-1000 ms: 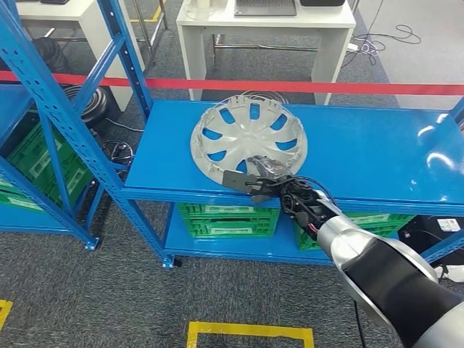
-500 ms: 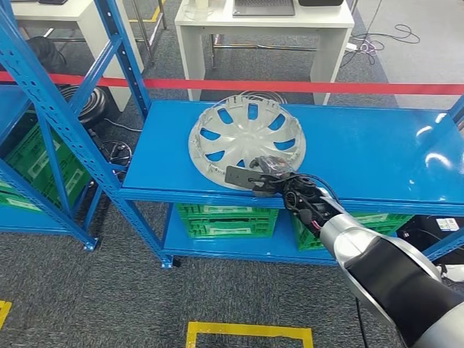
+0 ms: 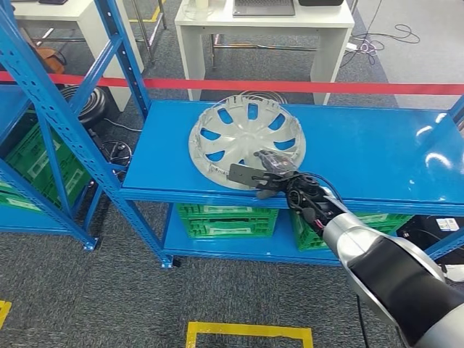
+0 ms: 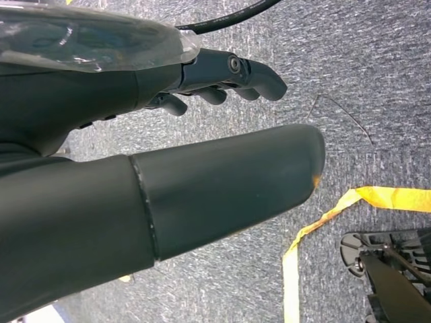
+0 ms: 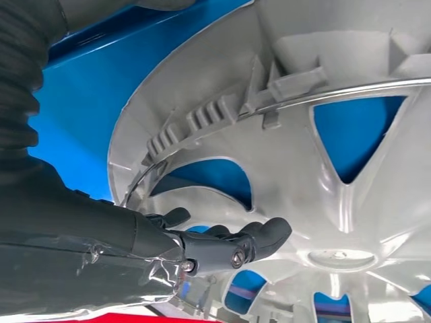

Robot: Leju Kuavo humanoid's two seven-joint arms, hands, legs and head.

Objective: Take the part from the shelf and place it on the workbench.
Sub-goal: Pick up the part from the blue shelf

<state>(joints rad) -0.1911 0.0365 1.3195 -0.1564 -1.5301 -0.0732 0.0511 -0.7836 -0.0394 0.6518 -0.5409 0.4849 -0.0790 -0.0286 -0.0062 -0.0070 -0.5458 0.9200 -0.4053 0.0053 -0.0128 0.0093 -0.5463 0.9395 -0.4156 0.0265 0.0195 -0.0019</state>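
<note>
A: Head view first: where is the part placed, and what carries it?

B: The blue shelf [image 3: 355, 148] is seen running across the frame, and the silver wheel cover [image 3: 246, 141] is laid flat on its top deck, toward the left end and close to the front edge, inner side up. The right hand [image 3: 262, 176] is stretched over the cover's near rim, with fingers lying on the spokes.

A: Is the cover held?

B: That cannot be told. In the right wrist view the dark fingers [image 5: 244, 243] are seen reaching past the ribbed rim into the cover [image 5: 325, 168], slightly curled, but a closed pinch on the rim is not shown.

A: How is the step best done?

B: As a judgement, the rim should be caught firmly between thumb and fingers before any lift, since a wide, light disc is likely to tilt or slide off the front edge if raised from one side only.

A: And the other hand?

B: The left hand [image 4: 223, 77] is hung over grey carpet, fingers loosely apart, nothing held.

A: Containers?

B: Green crates [image 3: 227, 220] are stored on the lower deck; their contents cannot be made out.
</note>
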